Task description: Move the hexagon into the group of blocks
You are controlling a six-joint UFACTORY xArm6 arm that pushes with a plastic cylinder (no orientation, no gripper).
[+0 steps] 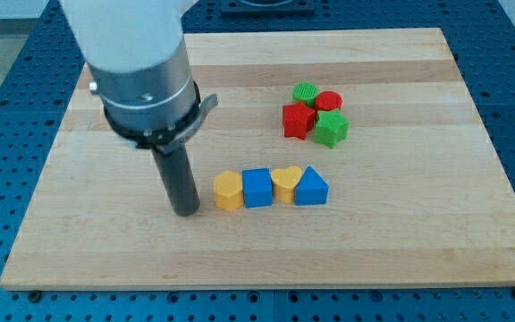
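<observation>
1. My tip (186, 212) rests on the pale wooden bench (401, 241); I carry no gripper, just a plain rod.
2. The yellow hexagon (228, 190) lies just to the view's right of my tip, touching the blue cube (257, 188).
3. Yellow heart (284, 183) and blue triangle (311, 187) continue that row.
4. Toward the view's top right cluster the green cylinder (305, 92), red cylinder (329, 101), red star (298, 121) and green star (331, 129).
5. A blue perforated surface (7, 80) surrounds the bench.

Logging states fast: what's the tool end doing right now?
No gripper, so nothing opens or holds: my tip rests on the board, just to the view's left of the yellow hexagon; contact cannot be told.
</observation>
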